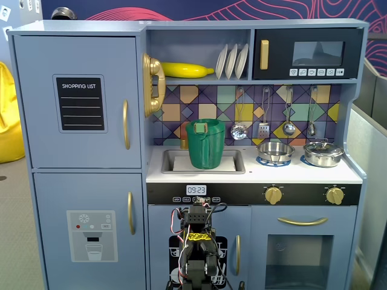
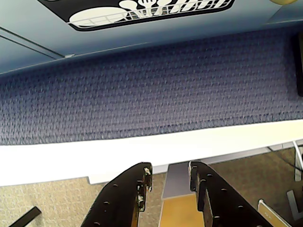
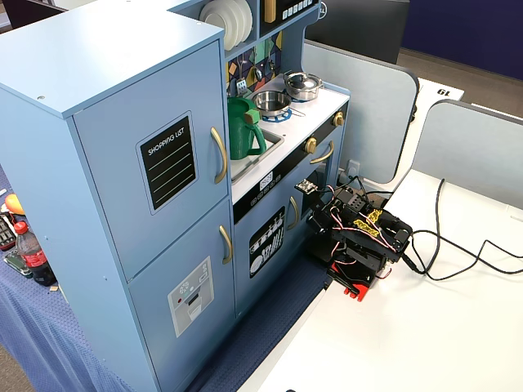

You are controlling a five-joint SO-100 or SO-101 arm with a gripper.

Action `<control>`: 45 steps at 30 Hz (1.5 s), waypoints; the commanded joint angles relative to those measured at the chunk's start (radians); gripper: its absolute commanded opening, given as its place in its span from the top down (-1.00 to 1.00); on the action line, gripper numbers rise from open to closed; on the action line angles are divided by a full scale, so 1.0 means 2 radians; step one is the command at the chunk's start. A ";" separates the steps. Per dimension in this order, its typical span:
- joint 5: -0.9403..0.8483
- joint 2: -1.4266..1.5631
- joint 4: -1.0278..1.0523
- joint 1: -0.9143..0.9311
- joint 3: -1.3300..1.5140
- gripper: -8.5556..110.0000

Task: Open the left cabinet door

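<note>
The left cabinet door (image 1: pixel 78 103) is the large blue-grey panel with the black "SHOPPING LIST" chalkboard at the kitchen's upper left, and it is closed. Its curved gold handle (image 1: pixel 126 124) runs down its right edge. Both also show in another fixed view: the door (image 3: pixel 122 175) and the handle (image 3: pixel 219 154). My arm (image 3: pixel 359 241) sits folded low on the white table, in front of the small dish-rack door and far below and to the right of the handle. In the wrist view my gripper (image 2: pixel 169 172) is open and empty, with the jaws a small gap apart, pointing down at the table edge.
Below the chalkboard door is the dispenser-graphic door (image 1: pixel 91 235). The dish-rack door (image 3: pixel 265 242) stands right behind my arm. A green pitcher (image 1: pixel 205 144) stands in the sink. A blue mat (image 2: pixel 142 90) lies under the kitchen. Black cables (image 3: pixel 458 253) trail across the white table (image 3: pixel 425 343).
</note>
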 commanded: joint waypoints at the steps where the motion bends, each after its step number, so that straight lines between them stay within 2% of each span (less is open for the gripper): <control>1: -0.003 -0.005 0.095 0.006 -0.002 0.82; 7: -0.004 -0.005 0.095 0.006 -0.002 0.79; 9: -0.002 -0.005 0.095 0.008 -0.002 0.85; 14: -0.002 -0.005 0.095 0.016 -0.001 0.86; 17: -0.034 -0.005 0.091 0.008 -0.001 0.86; 23: 0.012 -0.028 -0.082 -0.070 -0.064 0.83; 29: -0.056 -0.160 -0.285 -0.216 -0.268 0.85; 34: -0.081 -0.277 -0.456 -0.297 -0.407 0.73; 37: -0.078 -0.328 -0.502 -0.328 -0.470 0.59; 45: -0.100 -0.418 -0.515 -0.344 -0.584 0.57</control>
